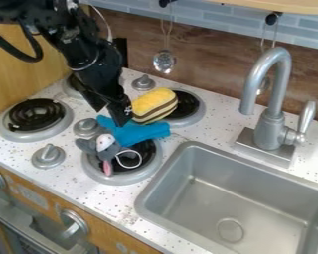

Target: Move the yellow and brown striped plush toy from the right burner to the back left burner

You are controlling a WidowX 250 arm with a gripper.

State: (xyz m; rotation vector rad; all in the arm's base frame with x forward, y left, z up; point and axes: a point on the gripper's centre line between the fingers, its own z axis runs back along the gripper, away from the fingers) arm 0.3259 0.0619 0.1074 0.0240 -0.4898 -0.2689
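Observation:
The black gripper (110,116) hangs over the stove, left of the centre, pointing down with its fingers apart. Its right fingertip overlaps the blue cloth-like thing (145,131); whether they touch, I cannot tell. That blue thing lies across the back of the front right burner. In front of it, on the same burner, rests a grey plush toy (106,143) with a pink part and a white loop. Just right of the gripper, a yellow plush (154,102) with brown and cream stripes leans at the back right burner (187,105).
A metal sink (186,147) is at the lower right, with a tall grey faucet (271,121) behind it. Grey knobs (48,153) stand among the burners. The front left burner (36,115) is bare. Utensils (164,60) hang along the back wall.

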